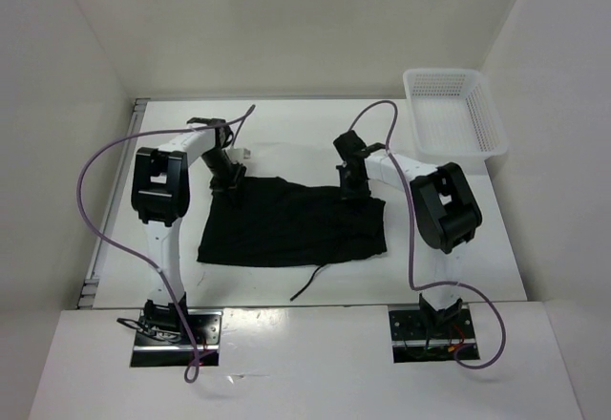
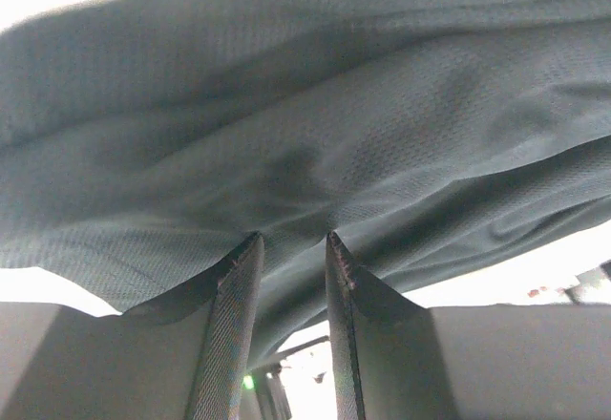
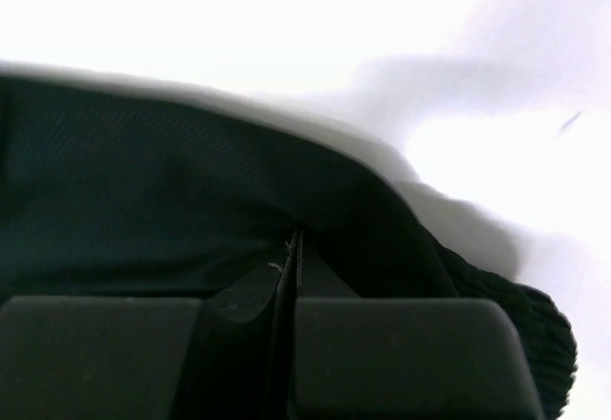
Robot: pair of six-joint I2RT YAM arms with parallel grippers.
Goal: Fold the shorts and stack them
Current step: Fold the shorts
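The black shorts [image 1: 291, 224] lie spread flat in the middle of the table, and the thin drawstring [image 1: 310, 282] trails toward the near edge. My left gripper [image 1: 229, 189] is at their far left corner. In the left wrist view [image 2: 293, 239] its fingers [image 2: 239, 286] stand a little apart, with a gathered fold of the shorts [image 2: 315, 105] at the tips, not yet pinched. My right gripper [image 1: 351, 191] is at the far right edge. In the right wrist view [image 3: 294, 239] its jaws are pressed together on the dark fabric [image 3: 143, 200].
A white plastic mesh basket [image 1: 456, 149] stands at the back right corner. White walls close in the table on the left, back and right. Purple cables loop over both arms.
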